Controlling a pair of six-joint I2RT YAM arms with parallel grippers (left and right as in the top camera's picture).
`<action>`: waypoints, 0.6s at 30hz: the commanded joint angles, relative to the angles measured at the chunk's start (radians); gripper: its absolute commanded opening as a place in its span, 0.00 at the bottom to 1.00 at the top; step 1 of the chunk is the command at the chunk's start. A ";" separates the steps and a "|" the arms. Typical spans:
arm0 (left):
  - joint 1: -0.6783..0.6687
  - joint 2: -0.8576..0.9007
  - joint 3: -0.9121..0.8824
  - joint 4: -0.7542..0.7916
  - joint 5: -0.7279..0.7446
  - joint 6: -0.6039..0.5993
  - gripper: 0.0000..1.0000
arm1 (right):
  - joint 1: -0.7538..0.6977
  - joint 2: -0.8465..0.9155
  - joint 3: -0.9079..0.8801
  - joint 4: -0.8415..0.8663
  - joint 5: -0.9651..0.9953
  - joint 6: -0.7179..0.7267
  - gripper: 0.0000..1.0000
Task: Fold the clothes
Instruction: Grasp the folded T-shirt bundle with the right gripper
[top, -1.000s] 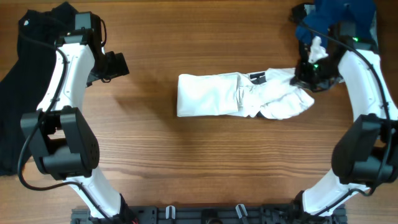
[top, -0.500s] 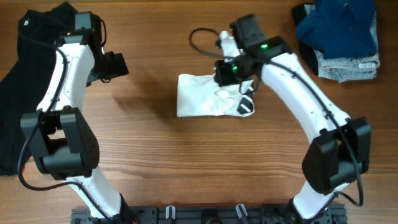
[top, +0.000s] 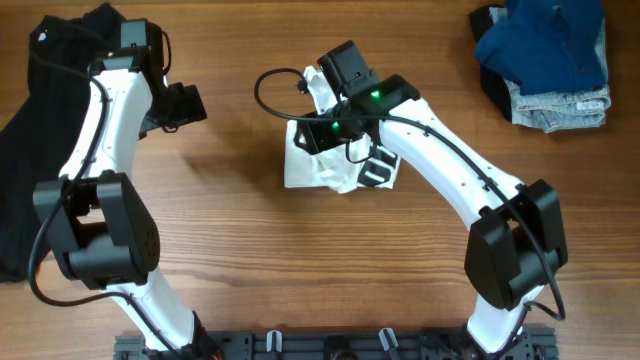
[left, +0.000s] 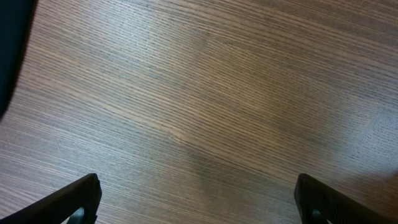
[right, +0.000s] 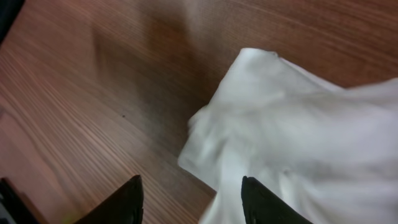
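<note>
T-shirt (top: 300, 170) lies doubled beneath the right tool (right: 189, 186), parted and empty, seemingly letting the fold settle; left tool (left: 198, 186) gapes empty.

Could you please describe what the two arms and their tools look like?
Both arms, the left arm and the right arm, have smooth, rounded white links joined by bulky black joints. Each tool is black with dark, flat fingers: left tool, right tool. A black cable loops out near the right wrist, where a green light glows.
</note>
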 joint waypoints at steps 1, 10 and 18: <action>0.003 -0.020 0.011 0.009 -0.016 -0.016 1.00 | -0.003 0.002 0.057 -0.036 -0.037 -0.026 0.66; 0.002 0.015 0.011 0.030 0.018 -0.016 1.00 | -0.022 0.033 0.129 -0.150 0.259 -0.019 0.58; 0.002 0.016 0.011 0.039 0.018 -0.016 1.00 | -0.027 0.141 0.129 -0.058 0.449 -0.020 0.55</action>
